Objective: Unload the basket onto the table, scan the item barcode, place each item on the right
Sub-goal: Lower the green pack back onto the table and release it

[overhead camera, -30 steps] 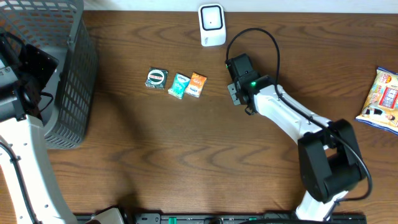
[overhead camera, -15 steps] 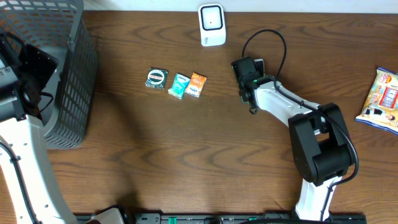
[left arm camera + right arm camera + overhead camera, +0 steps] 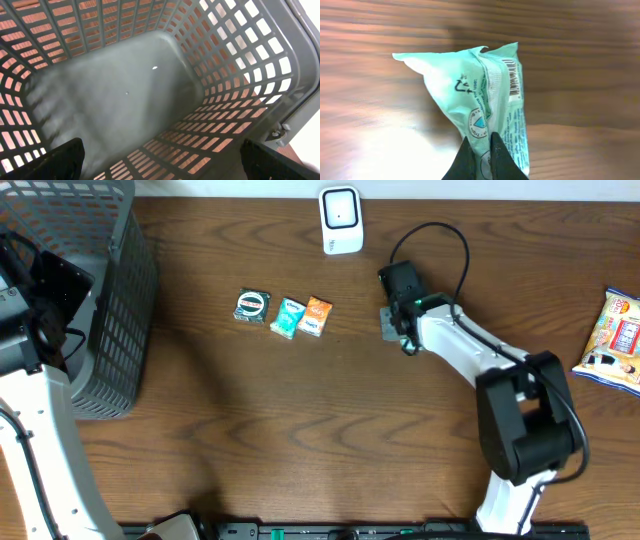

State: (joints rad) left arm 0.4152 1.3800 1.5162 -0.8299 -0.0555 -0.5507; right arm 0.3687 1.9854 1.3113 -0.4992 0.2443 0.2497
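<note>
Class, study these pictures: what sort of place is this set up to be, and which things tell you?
Probably a mock shop checkout: a white barcode scanner, a grey shopping basket, and a mint packet showing its barcode.

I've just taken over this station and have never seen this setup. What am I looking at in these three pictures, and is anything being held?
This is a two-armed robot at a wooden table. One picture looks straight down from above. It shows a white scanner, three small packets, a grey basket on the left and a snack bag on the right. The other two pictures come from cameras on the wrists. The left claw is open above the basket, which looks empty. The right claw is shut on a mint-green packet, and its barcode is visible.
</note>
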